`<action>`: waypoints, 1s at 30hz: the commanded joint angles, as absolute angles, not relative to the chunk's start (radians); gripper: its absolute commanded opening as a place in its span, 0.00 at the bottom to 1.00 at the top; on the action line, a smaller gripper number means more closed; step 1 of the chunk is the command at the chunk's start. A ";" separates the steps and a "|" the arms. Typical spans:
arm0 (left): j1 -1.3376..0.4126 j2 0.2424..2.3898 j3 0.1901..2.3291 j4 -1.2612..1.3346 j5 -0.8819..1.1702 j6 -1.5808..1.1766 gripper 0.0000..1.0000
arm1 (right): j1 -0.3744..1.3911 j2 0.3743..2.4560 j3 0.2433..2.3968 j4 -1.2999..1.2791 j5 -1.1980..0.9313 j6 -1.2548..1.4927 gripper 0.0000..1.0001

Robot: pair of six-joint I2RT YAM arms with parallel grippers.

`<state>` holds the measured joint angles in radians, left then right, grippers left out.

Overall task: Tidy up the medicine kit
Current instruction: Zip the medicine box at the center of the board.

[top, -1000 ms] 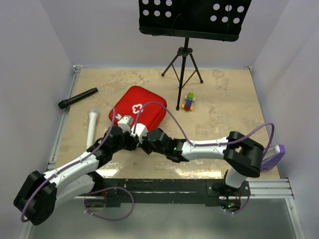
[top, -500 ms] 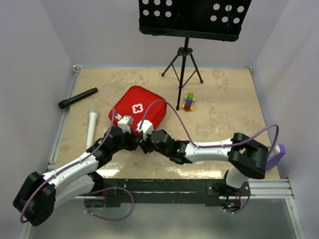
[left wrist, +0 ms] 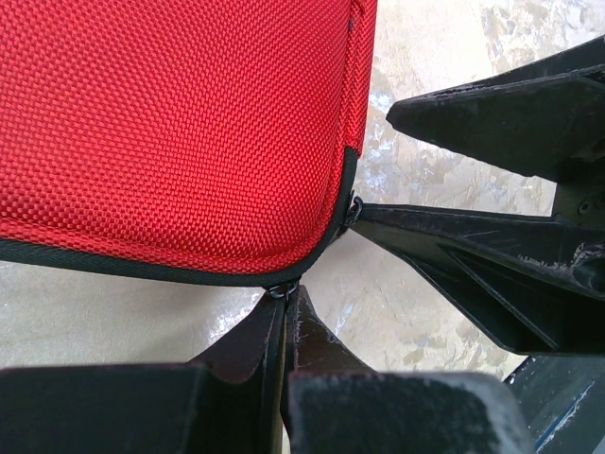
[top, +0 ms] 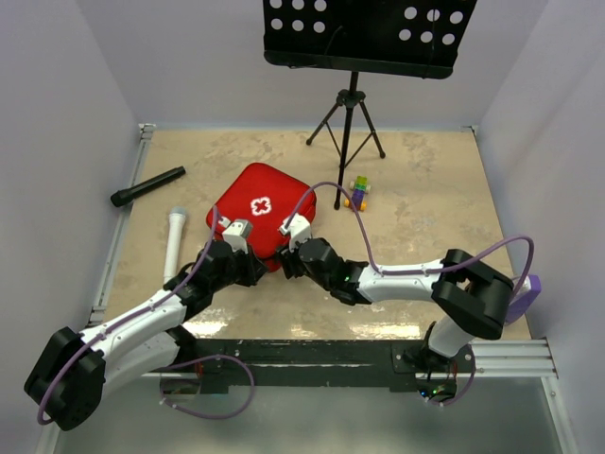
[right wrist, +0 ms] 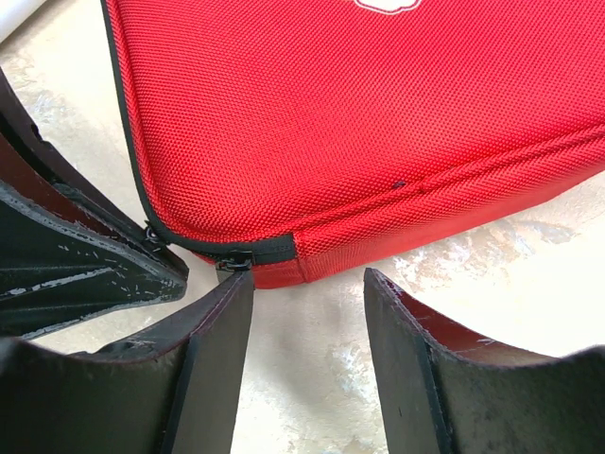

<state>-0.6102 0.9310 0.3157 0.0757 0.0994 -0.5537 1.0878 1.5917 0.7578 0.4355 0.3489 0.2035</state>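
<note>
Left gripper [left wrist: 284,307] pressed together, tips at a zip pull [left wrist: 280,290] on the red medicine kit's [left wrist: 170,132] near corner. Right gripper [right wrist: 307,281] spread, empty, just beside that corner.

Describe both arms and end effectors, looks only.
The left arm and right arm have white link shells with black joint housings. A thin purple cable loops loosely along each. The left end effector and right end effector each have two black wedge-shaped fingers, matte, with pale scuffs on the inner faces.
</note>
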 commanded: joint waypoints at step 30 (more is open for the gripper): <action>-0.617 0.928 0.330 0.089 0.117 -0.538 0.00 | 1.088 1.615 0.769 0.529 0.261 0.288 0.55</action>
<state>-0.6102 0.9333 0.3161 0.0738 0.0998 -0.5533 1.0870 1.6157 0.7273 0.4839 0.2741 0.2794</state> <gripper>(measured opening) 0.020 0.551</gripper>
